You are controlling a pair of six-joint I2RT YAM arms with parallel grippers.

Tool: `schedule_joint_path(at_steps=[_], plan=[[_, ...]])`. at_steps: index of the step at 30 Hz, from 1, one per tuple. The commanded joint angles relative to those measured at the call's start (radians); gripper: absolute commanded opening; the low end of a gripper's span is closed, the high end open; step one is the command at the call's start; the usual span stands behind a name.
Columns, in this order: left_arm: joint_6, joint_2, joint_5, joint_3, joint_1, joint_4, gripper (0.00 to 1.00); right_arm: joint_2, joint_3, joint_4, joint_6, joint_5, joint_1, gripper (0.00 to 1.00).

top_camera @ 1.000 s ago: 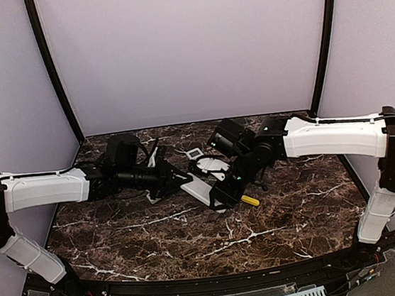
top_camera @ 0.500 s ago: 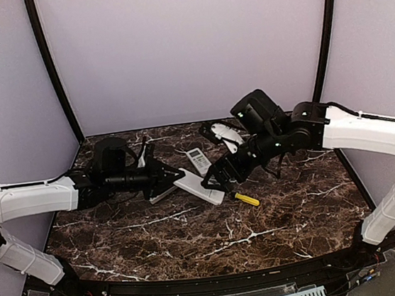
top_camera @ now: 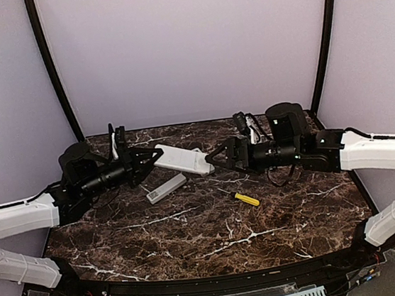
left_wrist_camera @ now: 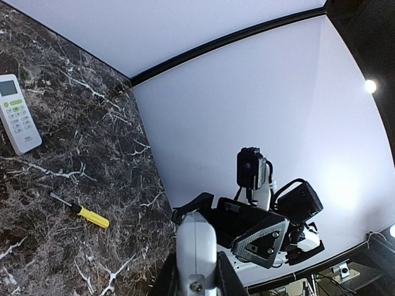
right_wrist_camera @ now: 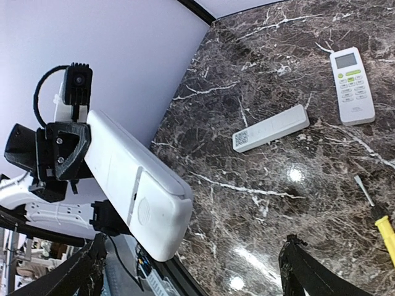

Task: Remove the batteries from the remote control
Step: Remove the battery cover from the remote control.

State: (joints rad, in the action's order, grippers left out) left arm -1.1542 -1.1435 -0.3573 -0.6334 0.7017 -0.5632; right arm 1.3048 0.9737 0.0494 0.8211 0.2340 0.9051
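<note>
Remote control (top_camera: 181,159), white, long and round-cornered, is held in the air above the table (top_camera: 194,241). The left gripper (top_camera: 144,159) grips it at one end, fingers clamped narrow on its sides. The plain back of the remote control faces the right wrist camera. A seam crosses the shell and a round embossed mark sits near the free end; no lettering is legible. The right gripper (top_camera: 216,157) faces that free end, just beside it, fingers spread wide and holding nothing. Below, a second white remote (top_camera: 166,188) lies face down, carrying a small printed label too fine to read. A third remote (right_wrist_camera: 352,83) lies face up with a grey display and green buttons, its text unreadable. A yellow-handled screwdriver (top_camera: 246,199) lies apart from both on the glossy, dark, marble-patterned top with white veins.
</note>
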Motion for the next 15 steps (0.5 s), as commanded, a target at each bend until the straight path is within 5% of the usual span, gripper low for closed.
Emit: schedule_joint_path(at_steps=[1,15], plan=[[0.034,0.055,0.012,0.026,-0.008,-0.086,0.0,0.022,0.004,-0.151,0.103,0.059,0.003,0.93],[-0.01,0.036,-0.046,0.042,-0.008,-0.194,0.0,0.036,-0.013,-0.229,0.137,0.112,0.003,0.65]])
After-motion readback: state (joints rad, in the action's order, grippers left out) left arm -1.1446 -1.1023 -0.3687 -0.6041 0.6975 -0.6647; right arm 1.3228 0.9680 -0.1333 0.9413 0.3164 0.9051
